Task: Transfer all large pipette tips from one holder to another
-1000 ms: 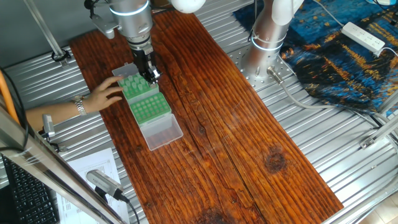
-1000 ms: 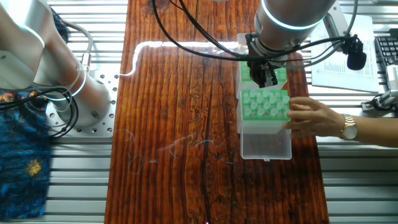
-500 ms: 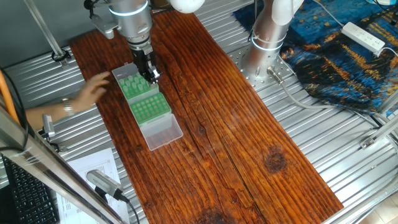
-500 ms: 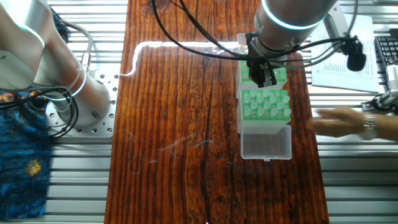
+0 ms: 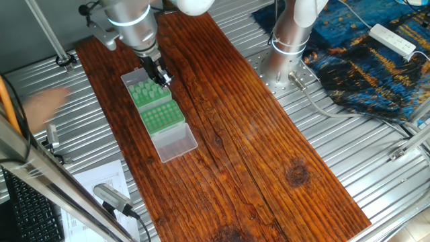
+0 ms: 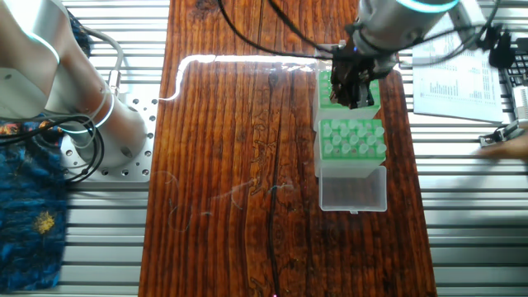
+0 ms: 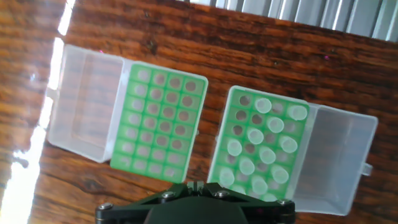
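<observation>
The black two-finger gripper [image 5: 160, 77] hangs over the two green plastic racks near the far left corner of the dark wooden desk [image 5: 255, 148], its fingers pressed together with nothing between them. In the hand view, the small translucent whitish conical pipette tips [image 7: 261, 155] stand upright in the right-hand green rack [image 7: 260, 146], scattered among its holes. The left-hand green rack [image 7: 159, 118] just beside it shows only bare holes. Each rack has a clear plastic hinged lid [image 7: 84, 102] lying open on the wood
</observation>
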`<action>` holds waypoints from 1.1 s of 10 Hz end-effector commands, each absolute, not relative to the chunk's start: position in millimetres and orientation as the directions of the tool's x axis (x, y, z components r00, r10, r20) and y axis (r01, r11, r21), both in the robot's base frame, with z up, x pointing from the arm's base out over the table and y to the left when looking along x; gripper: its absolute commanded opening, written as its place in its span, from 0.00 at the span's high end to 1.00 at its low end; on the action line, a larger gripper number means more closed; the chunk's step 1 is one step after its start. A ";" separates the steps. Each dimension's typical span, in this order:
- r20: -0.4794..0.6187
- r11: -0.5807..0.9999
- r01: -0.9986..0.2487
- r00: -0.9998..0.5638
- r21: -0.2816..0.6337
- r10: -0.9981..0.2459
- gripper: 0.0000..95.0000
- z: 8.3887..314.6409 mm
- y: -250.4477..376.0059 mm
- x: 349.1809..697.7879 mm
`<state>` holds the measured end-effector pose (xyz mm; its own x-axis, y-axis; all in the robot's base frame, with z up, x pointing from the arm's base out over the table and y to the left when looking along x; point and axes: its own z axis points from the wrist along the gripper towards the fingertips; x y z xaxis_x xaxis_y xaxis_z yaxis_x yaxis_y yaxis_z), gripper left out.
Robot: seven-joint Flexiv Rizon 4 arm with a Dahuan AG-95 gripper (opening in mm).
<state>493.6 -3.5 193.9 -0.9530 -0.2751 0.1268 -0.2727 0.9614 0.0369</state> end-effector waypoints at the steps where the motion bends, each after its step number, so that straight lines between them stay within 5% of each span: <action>1: 0.111 0.959 -0.281 -0.953 0.037 -0.283 1.00 191.7 -6.5 494.6; 11: 0.094 0.904 -0.424 -0.899 0.058 -0.428 1.00 187.3 -8.5 496.9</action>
<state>497.8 -8.6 187.1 -0.8980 -0.4296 0.0950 -0.4258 0.9029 0.0584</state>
